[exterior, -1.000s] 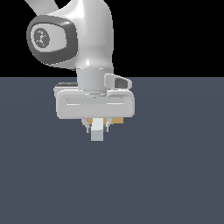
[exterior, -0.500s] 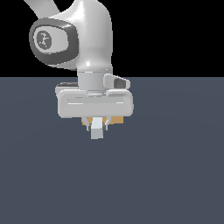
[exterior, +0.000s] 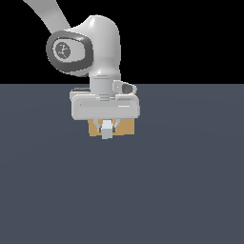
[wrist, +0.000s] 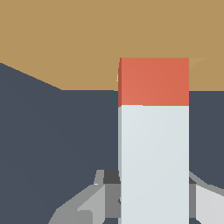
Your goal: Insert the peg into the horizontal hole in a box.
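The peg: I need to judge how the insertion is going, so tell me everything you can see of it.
The peg is a square-sectioned bar with flat, matte, plastic-looking faces: a long pale whitish part nearer the wrist camera and a red-orange part at the far end. It sits in the tool, pointing at the tan box, its red-orange end against or just inside the box face. The hole itself is hidden behind it. In the exterior view only its pale end shows, between the fingers.

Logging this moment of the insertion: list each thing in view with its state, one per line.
gripper: low over the floor in front of the box, jaws shut on the peg.
peg: held, red end against the box's face; whether it is in the hole cannot be told.
box: on the floor, behind the gripper, mostly hidden.
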